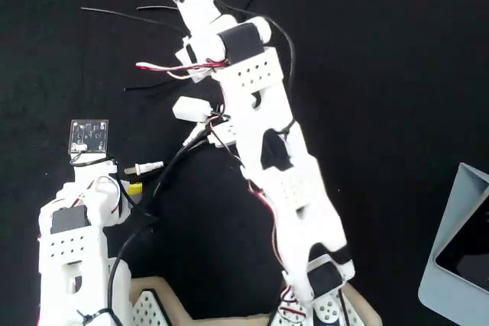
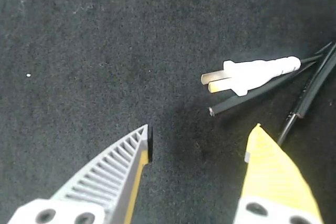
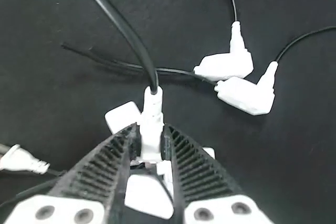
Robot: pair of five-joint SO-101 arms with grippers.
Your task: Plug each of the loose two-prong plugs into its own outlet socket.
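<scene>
High view first: the black tabletop carries a loose white plug toward its left side, nearer the front edge than the far one, right by the left arm; the right arm stretches up the middle toward the far edge.

Left wrist view: the left gripper stands wide apart over the cloth; the loose white plug lies flat just past its tips, prongs bare, thin black cords beside it.

Right wrist view: the right gripper is clamped on a second white plug, its black cord running away; white socket blocks crowd its tip, though I cannot tell whether the prongs are seated; two more white pieces lie farther off.
</scene>
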